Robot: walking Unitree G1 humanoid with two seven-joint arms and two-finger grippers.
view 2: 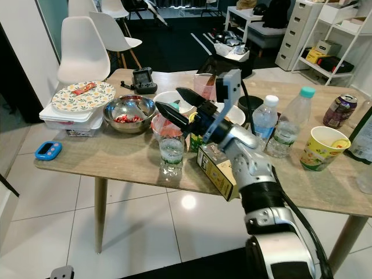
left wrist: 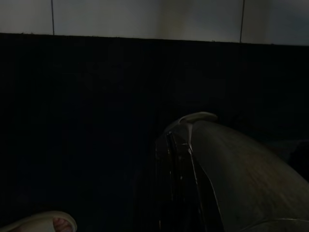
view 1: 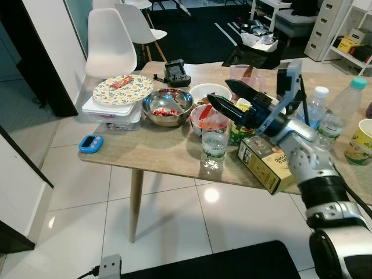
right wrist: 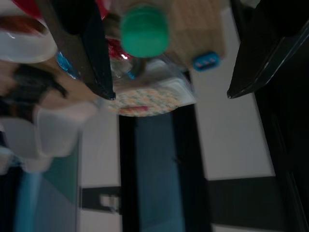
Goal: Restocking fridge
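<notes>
A small clear water bottle (view 1: 215, 145) with a green cap (right wrist: 144, 30) stands near the front edge of the wooden table (view 1: 151, 148). My right gripper (view 1: 219, 91) is open and hovers just above and behind the bottle, pointing left across the table. In the right wrist view its two black fingers (right wrist: 91, 53) spread wide, with the bottle's cap between them, closer to the left one, and not yet gripped. The left wrist view is very dark, with black flooring and a grey curved shape (left wrist: 227, 179).
Beside the bottle are a yellow carton (view 1: 264, 164), a green can (view 1: 237, 132), a red bowl (view 1: 208, 118), a steel bowl (view 1: 168, 107) and a patterned plate on white boxes (view 1: 121, 90). Taller bottles (view 1: 343, 110) and a paper cup (view 1: 360, 141) stand right. White chairs (view 1: 110, 43) stand behind.
</notes>
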